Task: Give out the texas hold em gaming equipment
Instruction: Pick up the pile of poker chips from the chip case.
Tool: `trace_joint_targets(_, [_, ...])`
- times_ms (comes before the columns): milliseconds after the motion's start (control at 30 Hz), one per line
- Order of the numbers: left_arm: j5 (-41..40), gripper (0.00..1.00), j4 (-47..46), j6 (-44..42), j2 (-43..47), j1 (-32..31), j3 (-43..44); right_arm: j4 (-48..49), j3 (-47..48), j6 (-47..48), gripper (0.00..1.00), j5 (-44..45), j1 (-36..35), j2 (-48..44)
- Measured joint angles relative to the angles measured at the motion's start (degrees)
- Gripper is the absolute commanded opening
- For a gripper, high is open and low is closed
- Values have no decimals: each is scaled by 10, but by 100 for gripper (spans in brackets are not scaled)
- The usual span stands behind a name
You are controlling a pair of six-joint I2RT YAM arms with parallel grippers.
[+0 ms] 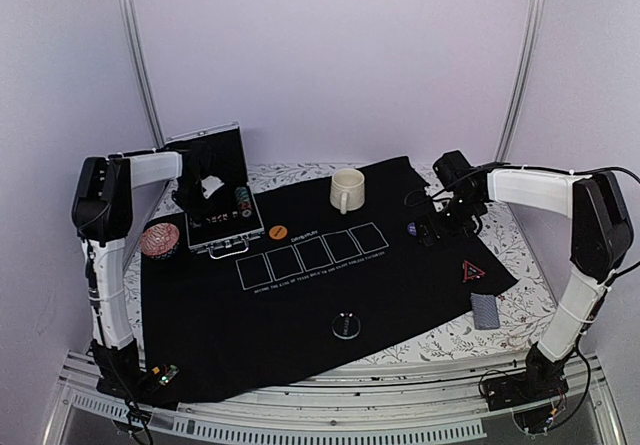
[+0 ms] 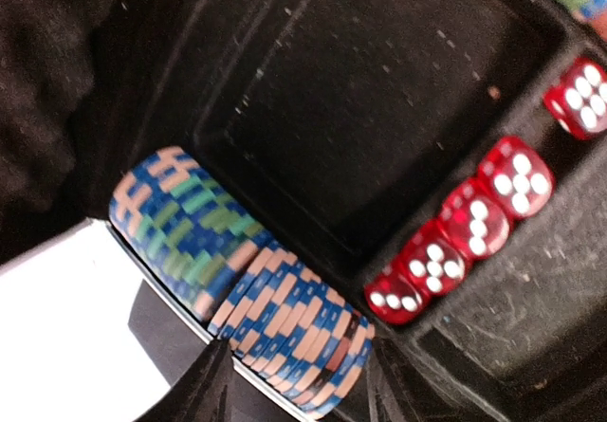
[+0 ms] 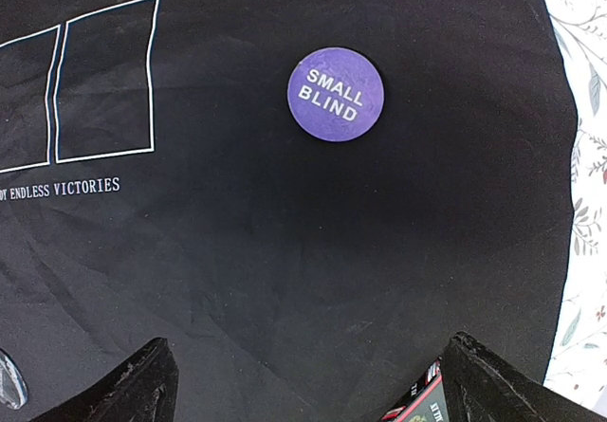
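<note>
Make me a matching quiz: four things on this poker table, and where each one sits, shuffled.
1. red dice
2. orange disc
3. purple disc
4. mug

a. far edge of the mat
b. in the case
c. right side of the mat
d. just right of the case

Pairs: 1-b, 2-d, 3-c, 4-a.

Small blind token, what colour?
The small blind token is purple with white lettering. The right wrist view shows it best.
</note>
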State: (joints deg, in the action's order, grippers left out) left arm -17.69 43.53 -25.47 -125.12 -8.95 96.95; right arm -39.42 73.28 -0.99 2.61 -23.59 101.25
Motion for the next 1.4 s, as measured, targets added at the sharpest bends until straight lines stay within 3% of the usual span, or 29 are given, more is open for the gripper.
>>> trace_joint_targets(300, [20, 51, 0, 1, 22, 0, -51, 0, 0, 0, 99, 0, 0, 1])
trace_joint_targets(733, [-10, 52, -3, -8, -2, 3, -11, -1, 0, 0, 99, 0, 0, 1])
trace_joint_targets(1400, [58, 52, 13, -11, 13, 14, -27, -2, 0, 0, 99, -2, 0, 2])
